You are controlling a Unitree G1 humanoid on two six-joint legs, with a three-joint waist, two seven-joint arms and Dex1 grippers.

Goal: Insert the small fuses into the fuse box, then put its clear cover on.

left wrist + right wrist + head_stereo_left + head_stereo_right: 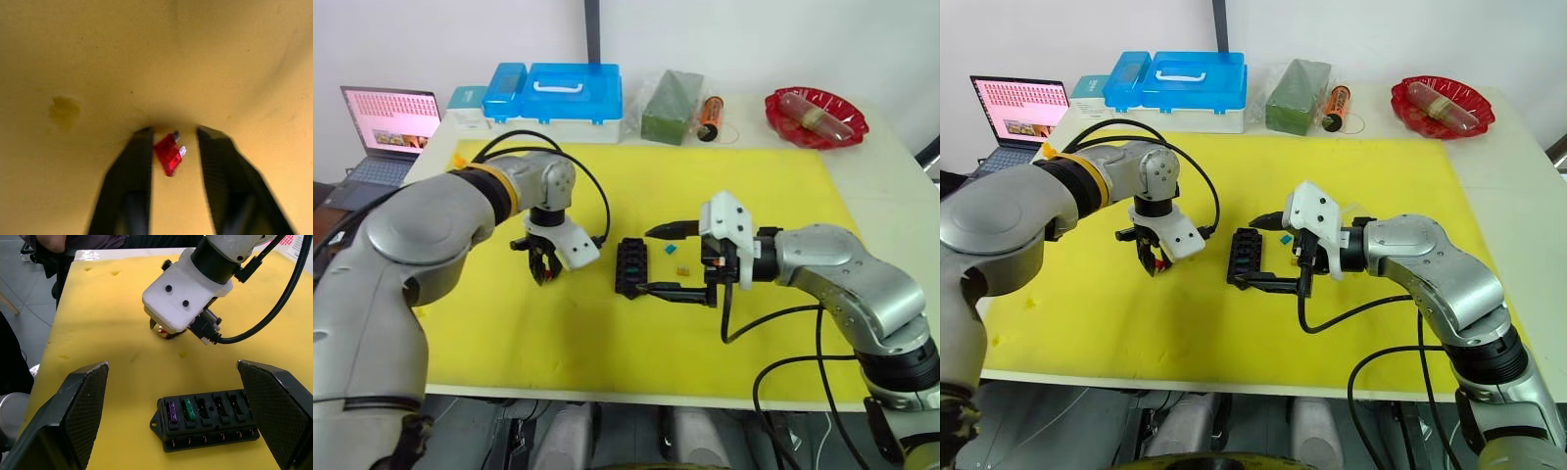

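Yellow mat [773, 186], laptop [389, 127], blue-lidded case [563, 98] — red bowl [816, 117]

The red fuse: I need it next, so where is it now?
The red fuse lies on the yellow mat between the open left gripper's fingers, left of the fuse box.

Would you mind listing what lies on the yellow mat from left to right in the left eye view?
Left gripper over a red fuse → fuse box → teal fuse, with a tan fuse just past it → right gripper, its fingers reaching back toward the fuse box.
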